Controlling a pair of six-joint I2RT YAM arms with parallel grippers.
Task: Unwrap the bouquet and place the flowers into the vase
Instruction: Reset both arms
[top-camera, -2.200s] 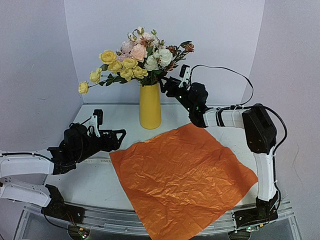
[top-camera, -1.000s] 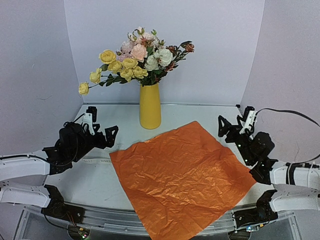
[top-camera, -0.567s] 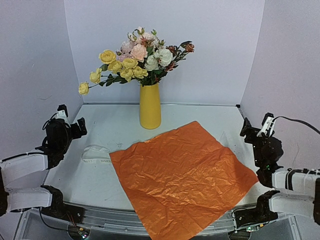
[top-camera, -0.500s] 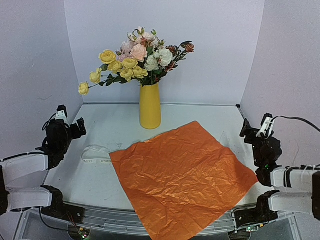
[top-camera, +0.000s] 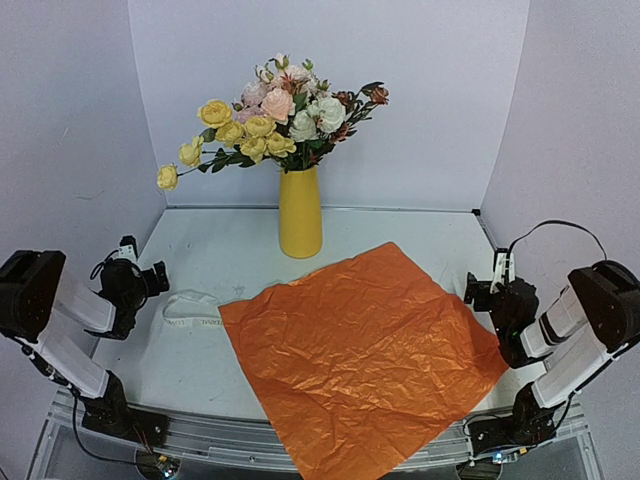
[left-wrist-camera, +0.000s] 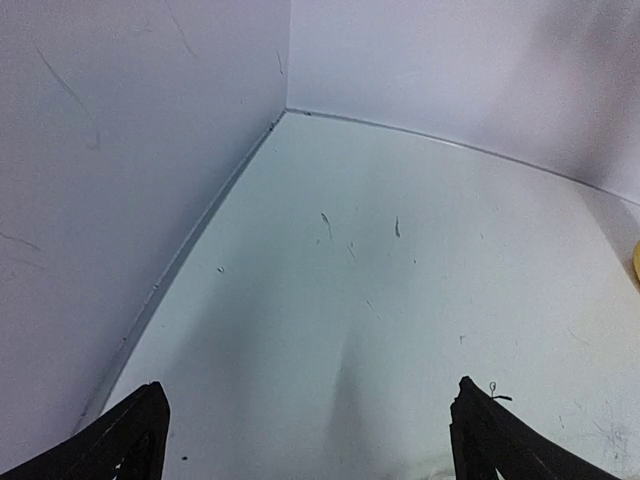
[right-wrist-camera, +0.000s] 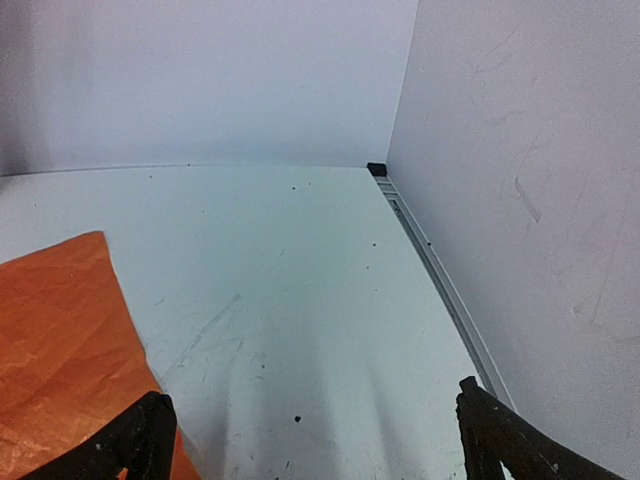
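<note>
1. Pale lilac walls (top-camera: 430, 100) close in a white table (top-camera: 230, 250) on three sides. The surface is scuffed but bare in both wrist views, apart from one orange corner in the right one and a sliver of the vase in the left.
2. The vase (top-camera: 300, 212) stands upright towards the back of the table, left of centre. The flowers (top-camera: 270, 115) rise out of its mouth in a loose spray of yellow, white, pink and rust heads.
3. The orange paper (top-camera: 365, 345) lies unfolded and crinkled across the middle and near side of the table. Its far corner is near the vase's foot without touching it. Its far corner shows again in the right wrist view (right-wrist-camera: 60, 340).
4. A pale ribbon (top-camera: 190, 305) appears to lie loose just left of the paper. It is cream on white, so its shape is hard to read.
5. The left gripper (top-camera: 148, 277) sits low by the left wall with its jaws spread wide and nothing between them. Its wrist view (left-wrist-camera: 310, 440) shows table, walls and a sliver of the vase.
6. The right gripper (top-camera: 478, 292) is likewise wide and empty beside the paper's right edge, as its own camera confirms (right-wrist-camera: 315, 440).
7. Judged from this layout, unwrapping and placing both look done. No stems lie on the table or the paper.
8. The next move calls for little. The arms should keep clear of the vase so the top-heavy spray is not knocked. A check that every stem sits inside the mouth would help, which the overhead view cannot settle.
</note>
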